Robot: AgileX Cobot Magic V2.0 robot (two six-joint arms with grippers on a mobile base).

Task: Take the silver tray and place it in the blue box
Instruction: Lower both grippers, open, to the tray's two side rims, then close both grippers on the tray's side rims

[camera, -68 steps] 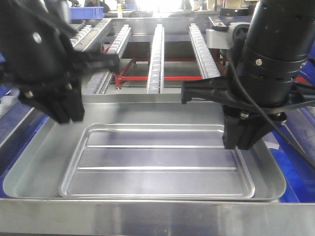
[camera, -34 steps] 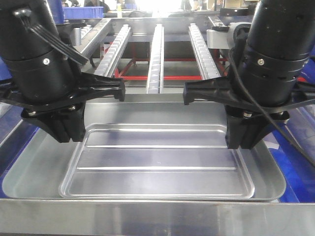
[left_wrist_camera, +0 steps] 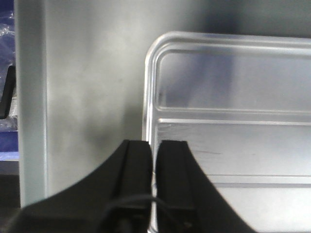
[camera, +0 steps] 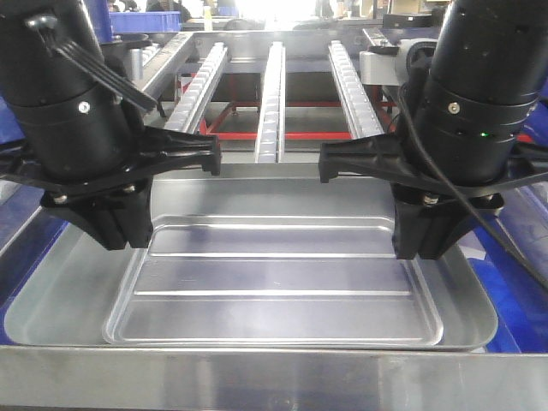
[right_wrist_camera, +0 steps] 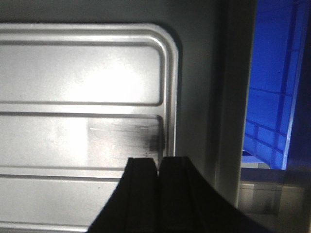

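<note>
The silver tray [camera: 274, 274] lies flat in a wider metal pan [camera: 68, 282], its two ridges running left to right. My left gripper [camera: 124, 235] stands on the tray's left rim; in the left wrist view the silver tray [left_wrist_camera: 233, 97] has its rim running up between the nearly closed jaws of the left gripper [left_wrist_camera: 153, 143]. My right gripper [camera: 419, 248] stands on the right rim. In the right wrist view the right gripper [right_wrist_camera: 159, 159] is shut at the right edge of the silver tray [right_wrist_camera: 82, 73]. The blue box [right_wrist_camera: 272, 97] shows beyond the pan's right wall.
Three roller conveyor rails [camera: 272, 94] run away behind the pan, over a red frame [camera: 231, 120]. A steel rail [camera: 274, 377] crosses the front edge. Another blue crate [camera: 150, 21] stands far back left. Blue surfaces flank the pan on both sides.
My left arm swung upright and came down onto the tray's left rim, then edged slightly inward. The right arm and the tray have stayed put.
</note>
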